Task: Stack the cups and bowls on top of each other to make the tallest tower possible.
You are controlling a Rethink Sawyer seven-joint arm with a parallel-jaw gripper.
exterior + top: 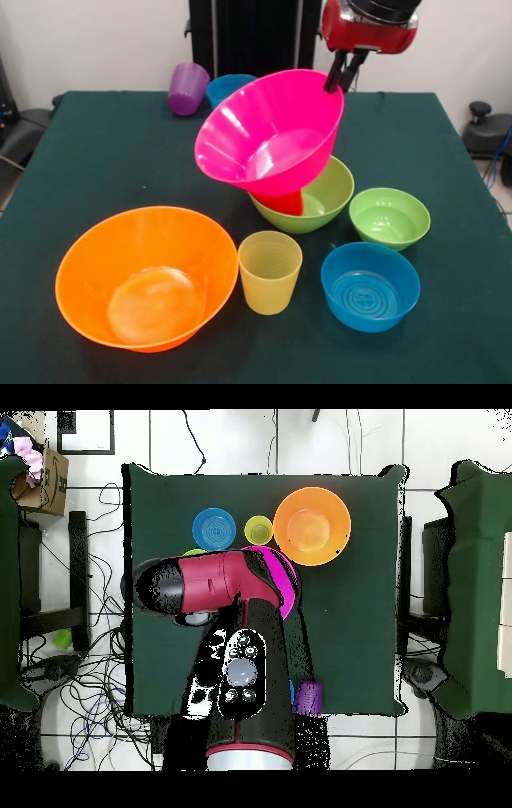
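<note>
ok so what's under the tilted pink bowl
The pink bowl, held at its rim by the gripper, is tilted over a red cup inside the green bowl. Most of the cup is hidden by the pink bowl.

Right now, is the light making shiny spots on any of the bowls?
Front view: bright glare patches on the hot pink bowl and a paler sheen inside the orange bowl. Overhead view: no clear glare; the arm hides most of the pink bowl.

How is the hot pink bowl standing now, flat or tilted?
Tilted. The hot pink bowl leans, its opening facing the camera, in the air above the red cup while the gripper holds its rim.
</note>
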